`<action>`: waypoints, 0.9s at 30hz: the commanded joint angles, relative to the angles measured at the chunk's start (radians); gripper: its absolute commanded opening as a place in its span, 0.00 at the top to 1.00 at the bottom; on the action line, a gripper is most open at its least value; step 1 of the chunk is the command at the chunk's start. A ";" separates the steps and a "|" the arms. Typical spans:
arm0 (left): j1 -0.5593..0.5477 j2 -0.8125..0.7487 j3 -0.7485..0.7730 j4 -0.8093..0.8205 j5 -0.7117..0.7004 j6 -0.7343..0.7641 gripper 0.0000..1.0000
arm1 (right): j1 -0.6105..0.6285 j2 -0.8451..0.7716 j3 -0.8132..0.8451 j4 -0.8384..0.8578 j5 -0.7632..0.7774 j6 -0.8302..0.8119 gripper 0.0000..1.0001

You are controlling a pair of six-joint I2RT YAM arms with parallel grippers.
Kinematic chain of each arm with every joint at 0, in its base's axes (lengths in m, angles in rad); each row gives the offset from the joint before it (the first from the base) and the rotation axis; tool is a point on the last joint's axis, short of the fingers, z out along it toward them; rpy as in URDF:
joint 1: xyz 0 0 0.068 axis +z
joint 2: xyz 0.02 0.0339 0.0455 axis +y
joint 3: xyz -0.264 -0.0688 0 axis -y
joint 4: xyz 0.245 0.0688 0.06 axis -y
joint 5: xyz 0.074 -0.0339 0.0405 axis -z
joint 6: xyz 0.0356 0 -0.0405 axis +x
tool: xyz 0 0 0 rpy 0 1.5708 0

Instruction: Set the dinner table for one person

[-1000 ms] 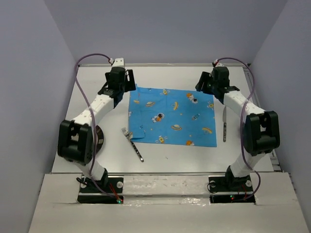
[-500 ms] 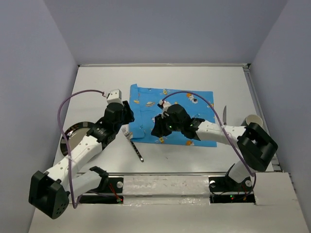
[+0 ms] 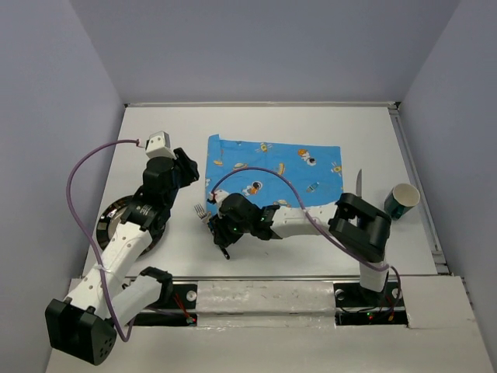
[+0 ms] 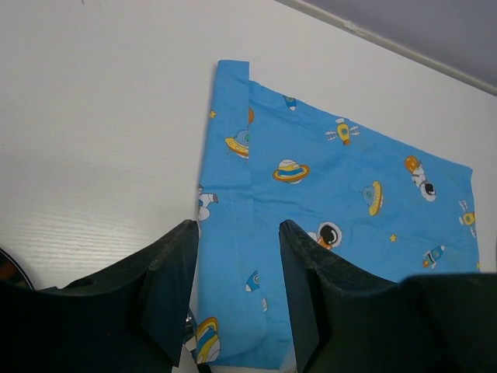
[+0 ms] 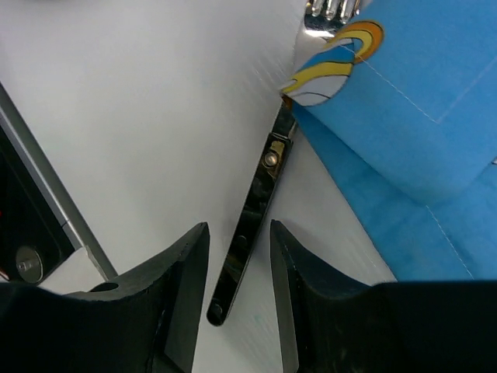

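The white dinner table (image 3: pixel 311 124) holds a blue space-print mat (image 3: pixel 272 175) with its left edge folded over. A fork (image 3: pixel 214 230) lies off the mat's near left corner. My right gripper (image 3: pixel 224 237) is open, low over the fork, with its fingers on either side of the dark handle (image 5: pixel 252 210) in the right wrist view (image 5: pixel 238 227). My left gripper (image 3: pixel 189 167) is open and empty, above the mat's left edge (image 4: pixel 233 179). A knife (image 3: pixel 359 186) lies right of the mat. A teal cup (image 3: pixel 402 200) stands at the right.
A dark plate (image 3: pixel 115 221) lies at the left, partly under my left arm. A silver rail (image 3: pixel 264 278) runs along the table's near edge and shows in the right wrist view (image 5: pixel 46 186). Grey walls close the other sides.
Both grippers have left the mat's far corners. The right arm has swung down and left to the fork. The left arm has drawn back to the mat's left edge. The cup now shows.
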 commanded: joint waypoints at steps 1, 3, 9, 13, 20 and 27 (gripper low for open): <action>0.011 -0.019 0.023 0.052 0.041 0.022 0.43 | 0.019 0.045 0.079 -0.011 0.060 -0.035 0.59; 0.014 -0.024 0.019 0.057 0.047 0.022 0.43 | 0.019 0.067 0.098 -0.015 0.063 -0.046 0.62; 0.017 -0.024 -0.003 0.063 0.067 0.016 0.43 | 0.067 0.141 0.150 -0.038 0.056 -0.107 0.79; 0.017 -0.030 -0.007 0.063 0.067 0.015 0.44 | 0.099 0.136 0.150 -0.038 0.070 -0.138 0.82; 0.019 -0.031 -0.035 0.063 0.078 -0.002 0.43 | 0.108 0.107 0.150 -0.038 0.156 -0.098 0.58; 0.010 -0.007 -0.076 0.096 0.147 -0.017 0.44 | 0.095 -0.080 0.066 -0.039 0.187 -0.058 0.40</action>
